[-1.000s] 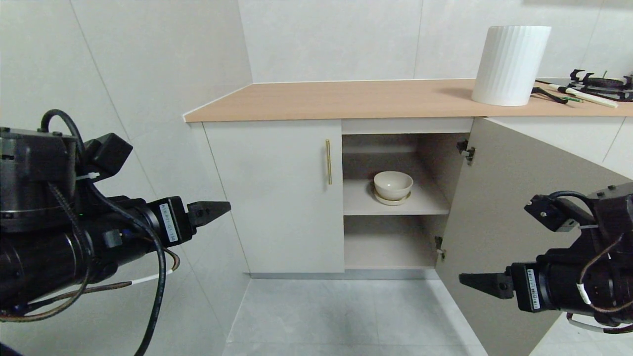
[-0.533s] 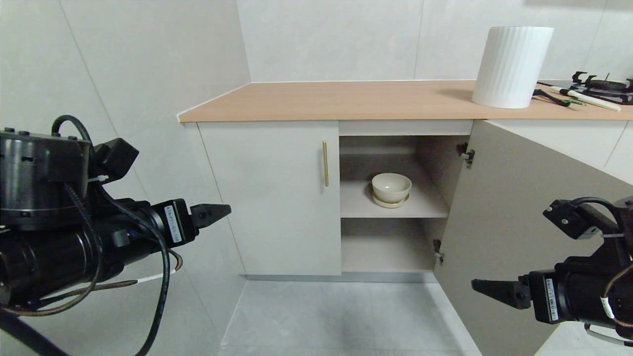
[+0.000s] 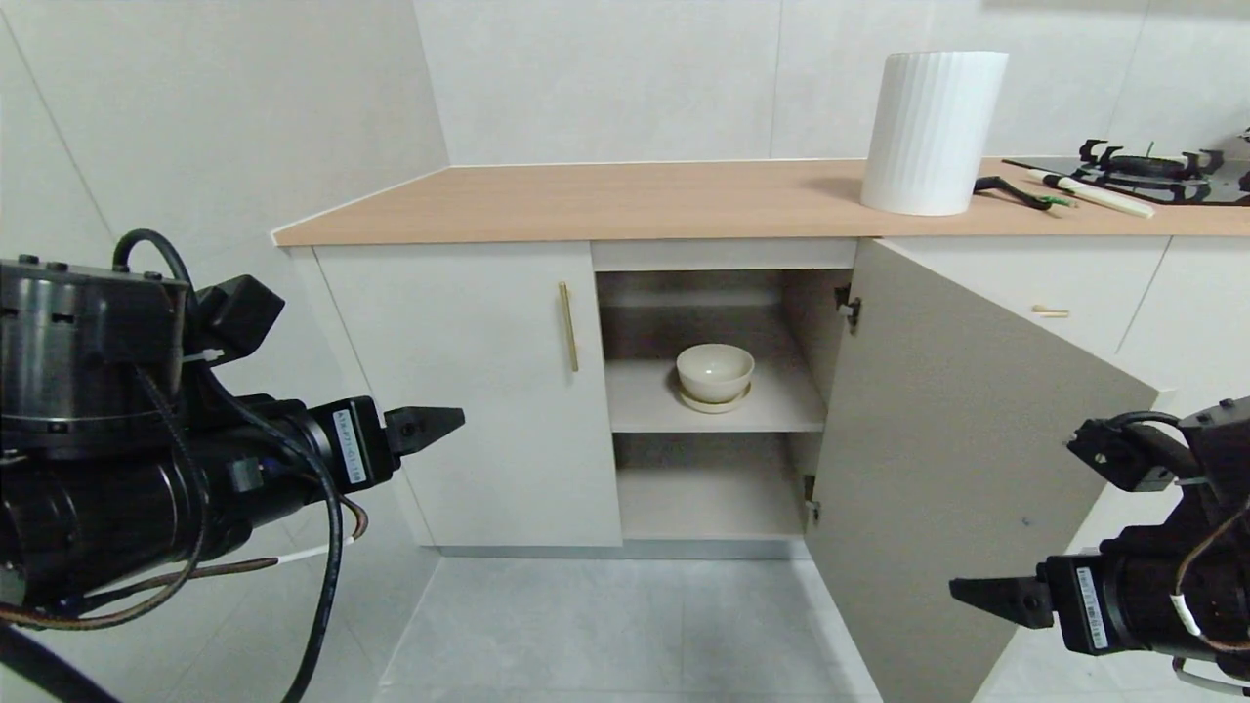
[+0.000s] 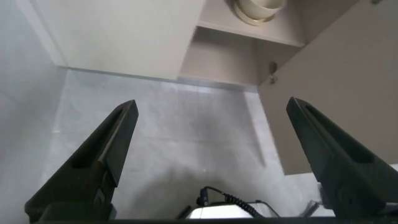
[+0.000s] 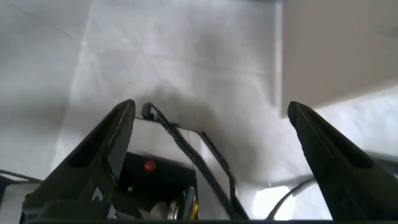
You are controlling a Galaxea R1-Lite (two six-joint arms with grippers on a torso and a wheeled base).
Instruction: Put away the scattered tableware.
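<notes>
Gaping wide and empty, left gripper (image 4: 211,106) and right gripper (image 5: 211,104) hang before the cabinet (image 3: 469,391) — bowl (image 3: 715,372) on shelf (image 3: 645,405).

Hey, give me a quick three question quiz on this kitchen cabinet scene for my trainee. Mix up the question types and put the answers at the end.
1. True or false: the bowl sits on the bottom shelf of the cabinet.
2. The left gripper and the right gripper are: A) both open and empty; B) both shut; C) one of them holding the bowl.
3. Fill in the blank: the white ribbed container stands on the ____.

Key
1. False: it is on the upper shelf.
2. A.
3. countertop.
</notes>
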